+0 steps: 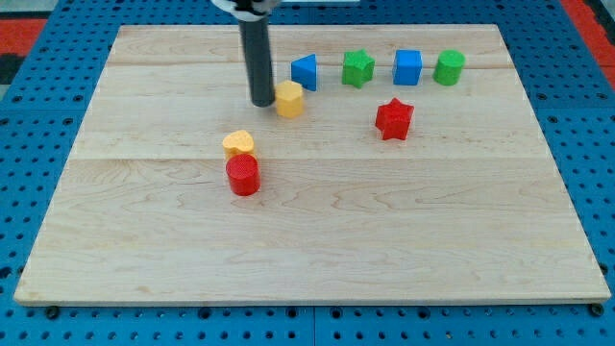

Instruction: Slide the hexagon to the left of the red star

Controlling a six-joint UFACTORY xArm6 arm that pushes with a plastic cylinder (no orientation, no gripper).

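The yellow hexagon (289, 98) lies in the upper middle of the wooden board (307, 240). The red star (394, 119) lies to its right and a little lower, well apart from it. My tip (262, 101) rests on the board right against the hexagon's left side, touching or nearly touching it. The dark rod rises straight up from there to the view's top.
A blue triangular block (306, 72), a green star (357, 68), a blue cube (407, 67) and a green cylinder (449, 68) stand in a row along the top. A yellow heart (238, 144) and a red cylinder (243, 176) sit together at the lower left of the hexagon.
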